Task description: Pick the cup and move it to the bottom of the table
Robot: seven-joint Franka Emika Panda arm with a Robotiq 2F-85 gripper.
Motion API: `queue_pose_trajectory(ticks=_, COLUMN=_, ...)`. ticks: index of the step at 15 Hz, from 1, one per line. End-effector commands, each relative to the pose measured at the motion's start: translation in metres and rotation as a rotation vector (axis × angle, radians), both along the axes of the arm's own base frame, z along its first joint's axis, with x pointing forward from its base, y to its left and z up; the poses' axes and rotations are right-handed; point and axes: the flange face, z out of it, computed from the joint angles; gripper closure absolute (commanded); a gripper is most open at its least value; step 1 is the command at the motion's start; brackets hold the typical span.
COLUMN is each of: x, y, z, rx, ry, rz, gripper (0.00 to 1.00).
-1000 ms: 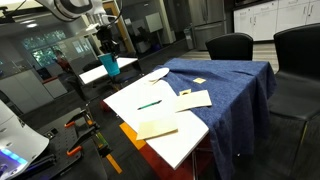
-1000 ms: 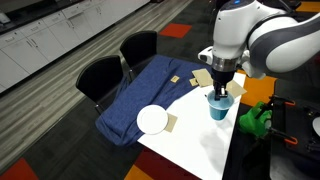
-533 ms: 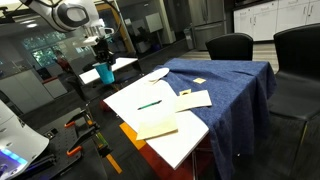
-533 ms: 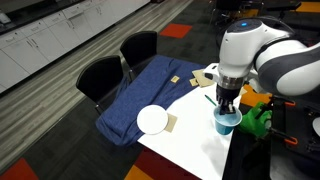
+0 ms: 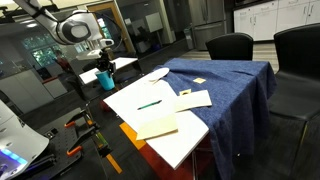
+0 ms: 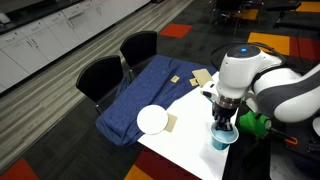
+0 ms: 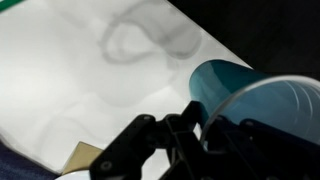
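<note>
While its dark fingers (image 7: 140, 140) clasp the teal-blue cup (image 6: 222, 139) from above, the gripper (image 6: 222, 127) hangs straight down from the bulky white arm (image 6: 245, 75). The jaws are clenched on the cup's upper part. In the wrist view the cup fills the right side, with its lighter rim turned toward the camera and the white tabletop spread out behind it.

The cup is held above the bare white end of the table (image 6: 185, 145), close to its edge. Its base hovers several centimetres above the surface. A green object (image 6: 254, 122) lies just beside the arm, past the table's edge.

Farther along the white top, in an exterior view, a green pen (image 5: 150, 104) lies alone. Two yellowish paper sheets (image 5: 194, 99) rest near it, one of them close to the table's front edge. A dark blue cloth (image 6: 150, 90) covers the far half of the table, well apart from the cup. A round white plate (image 6: 152, 120) lies where cloth and bare top meet. Two black chairs (image 6: 100, 75) stand at the cloth-covered end.
</note>
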Motion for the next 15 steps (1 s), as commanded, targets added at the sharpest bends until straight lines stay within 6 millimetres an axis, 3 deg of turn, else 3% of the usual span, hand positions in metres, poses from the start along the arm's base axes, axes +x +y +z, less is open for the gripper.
queue_pose_trajectory(ticks=1, x=-0.002, y=0.012, z=-0.022, rx=0.02, ry=-0.051, rz=0.012, gripper=0.99)
queue_pose_trajectory(ticks=12, x=0.0, y=0.018, z=-0.075, rx=-0.01, ry=-0.155, rz=0.021, gripper=0.99)
queue_pose_trajectory(ticks=14, x=0.001, y=0.018, z=-0.08, rx=-0.02, ry=-0.153, rz=0.02, gripper=0.84)
queue_pose_trajectory(ticks=15, x=0.002, y=0.018, z=-0.082, rx=-0.025, ry=-0.152, rz=0.018, gripper=0.69)
